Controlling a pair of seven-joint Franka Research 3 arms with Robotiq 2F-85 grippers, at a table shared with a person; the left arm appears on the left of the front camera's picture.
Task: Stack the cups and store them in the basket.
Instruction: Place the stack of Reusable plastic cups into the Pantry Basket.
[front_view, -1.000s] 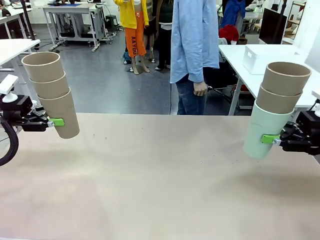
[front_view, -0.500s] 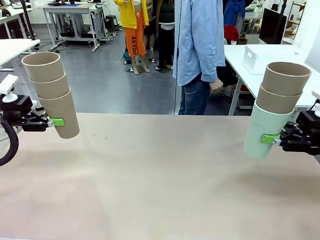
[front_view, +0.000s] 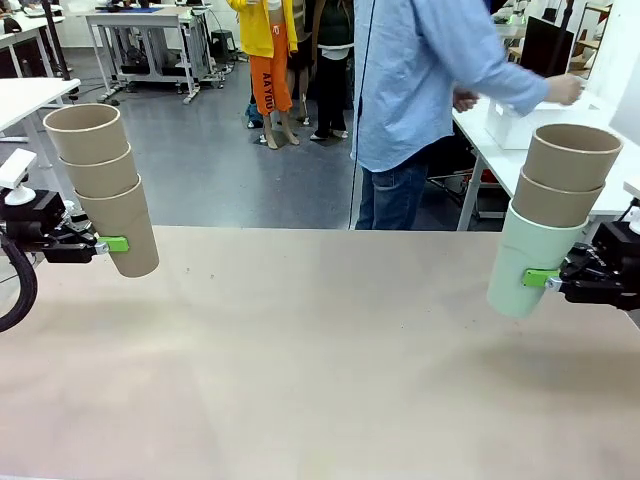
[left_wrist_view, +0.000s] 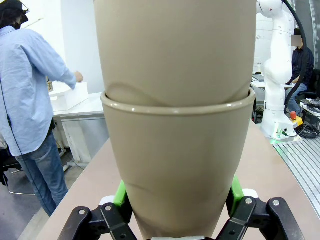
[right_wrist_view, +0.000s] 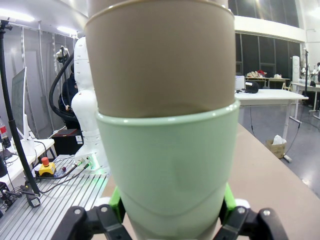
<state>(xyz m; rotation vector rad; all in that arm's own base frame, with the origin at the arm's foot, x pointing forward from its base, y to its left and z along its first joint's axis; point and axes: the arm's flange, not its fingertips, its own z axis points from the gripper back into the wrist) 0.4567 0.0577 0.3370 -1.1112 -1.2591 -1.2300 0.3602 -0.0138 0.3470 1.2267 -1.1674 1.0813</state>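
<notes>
My left gripper (front_view: 112, 244) is shut on the lowest cup of a stack of three kraft-brown cups (front_view: 104, 185), held tilted above the table's left side. In the left wrist view the brown cups (left_wrist_view: 175, 125) stand between the green pads (left_wrist_view: 120, 192). My right gripper (front_view: 538, 279) is shut on a pale mint green cup (front_view: 531, 255) with two brown cups (front_view: 562, 172) nested in it, above the right side. The right wrist view shows the mint cup (right_wrist_view: 170, 165) close up. A white basket (front_view: 530, 115) sits on the side table at the far right, where the person's hand (front_view: 566, 90) reaches.
The tan table (front_view: 320, 360) stretches between both grippers. A person in a blue shirt (front_view: 420, 80) stands at the far edge, leaning right toward a white side table (front_view: 480, 135). Other tables and people stand farther back.
Both arms and their cup stacks have stayed still. The person has turned and stretched an arm out to the white basket on the side table at the right.
</notes>
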